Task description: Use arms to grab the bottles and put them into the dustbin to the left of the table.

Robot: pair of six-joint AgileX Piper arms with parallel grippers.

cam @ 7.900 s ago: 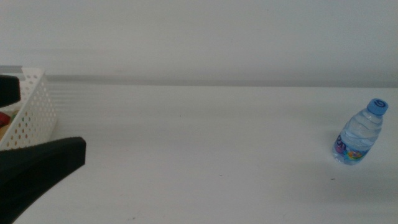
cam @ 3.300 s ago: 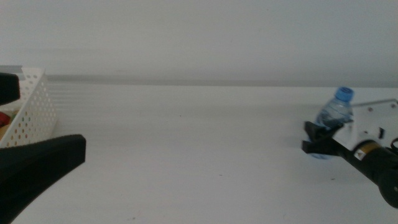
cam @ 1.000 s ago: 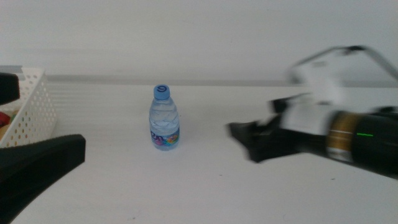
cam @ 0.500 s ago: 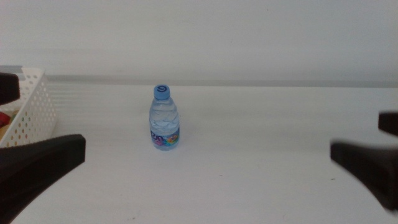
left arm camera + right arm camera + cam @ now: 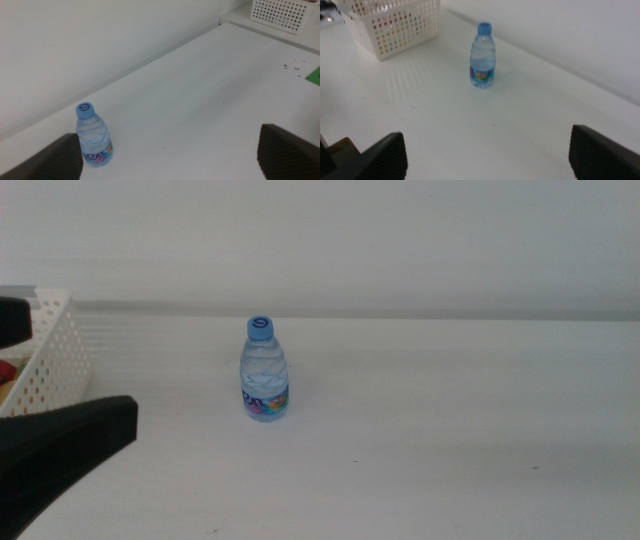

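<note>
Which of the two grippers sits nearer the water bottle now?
The left gripper, though the water bottle stands well away from its fingers; the right gripper has it far ahead.

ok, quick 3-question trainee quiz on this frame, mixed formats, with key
1. True or false: the water bottle lies on its side.
2. Which gripper shows in the middle view? A) left gripper B) right gripper C) both
3. Fill in: the bottle's cap is ____.

Key: 1 false, it stands upright on the table, apart from the dustbin. 2 A. 3 blue.
</note>
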